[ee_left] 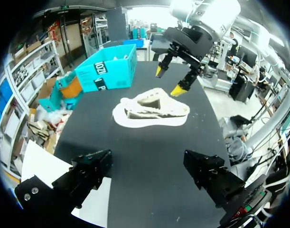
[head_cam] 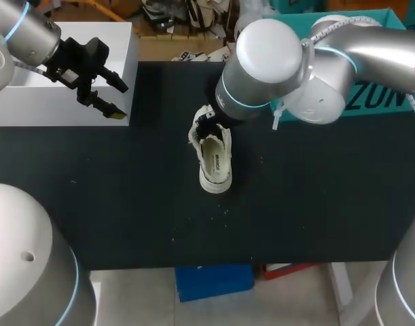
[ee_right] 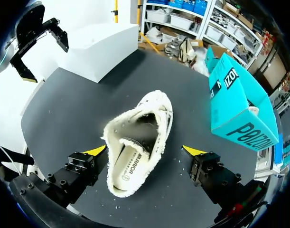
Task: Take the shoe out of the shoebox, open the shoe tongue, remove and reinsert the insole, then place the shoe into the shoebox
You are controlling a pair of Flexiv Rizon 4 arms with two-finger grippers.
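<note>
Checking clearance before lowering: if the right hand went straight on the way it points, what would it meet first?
Probably the white shoe, which lies directly ahead of the open right hand, near the shoe's opening. How far off it is, I cannot tell.

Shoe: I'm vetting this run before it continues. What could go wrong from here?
The right gripper hangs open over the shoe; closing, it might squash the sides rather than open it. The left gripper is far off by the white box, so nothing steadies the shoe; a pull on the insole may drag it.
</note>
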